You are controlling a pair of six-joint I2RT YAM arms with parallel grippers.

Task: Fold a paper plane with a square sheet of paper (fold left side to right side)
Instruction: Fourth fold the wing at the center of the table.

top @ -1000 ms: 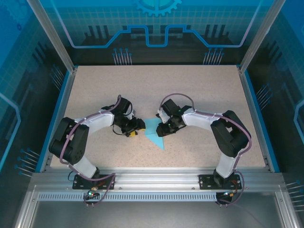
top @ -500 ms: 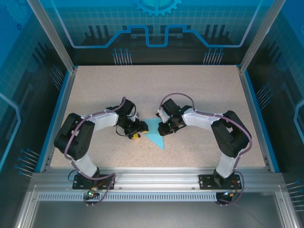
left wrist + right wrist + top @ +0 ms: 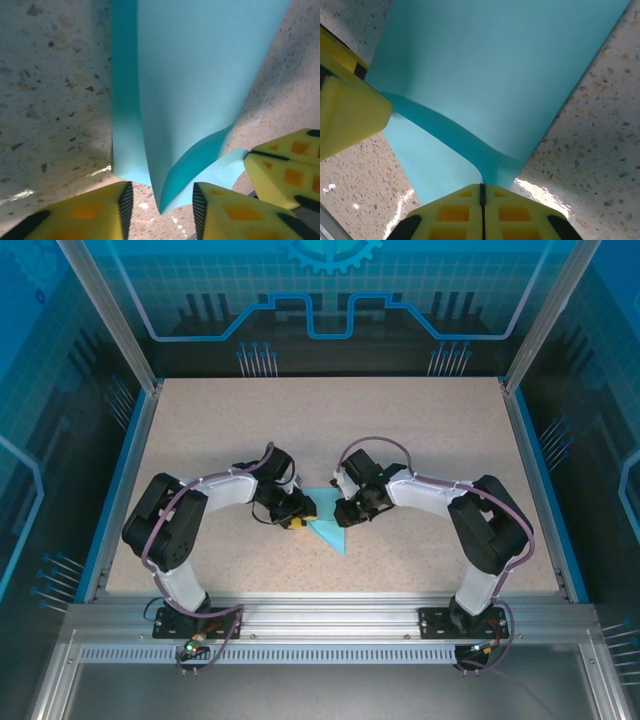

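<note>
1. Overhead, the light-blue paper sheet (image 3: 328, 528) lies folded on the speckled tabletop (image 3: 420, 440), between the two arms and towards the near side. It narrows to a point that aims at the near edge. The left gripper (image 3: 298, 521) is down at the sheet's left edge and the right gripper (image 3: 344, 514) at its right edge. The two face each other across the paper, and from this height the jaw spacing cannot be made out.

2. At the left wrist, the left gripper (image 3: 161, 202) has its yellow fingers (image 3: 85, 217) parted by a clear gap. A lifted, curling fold of the paper sheet (image 3: 200, 75) stands up in that gap, and neither pad visibly presses on it. The rest of the sheet lies flat on the table beyond. A yellow finger of the right gripper (image 3: 290, 170) sits at the sheet's far edge.

3. At the right wrist, the right gripper (image 3: 481, 194) has its pads clenched flush together, leaving only a thin seam. The seam pinches the edge of the paper sheet (image 3: 510, 65), which bows upward from the grip. A yellow finger of the left gripper (image 3: 347, 107) sits at the opposite edge of the paper.
</note>
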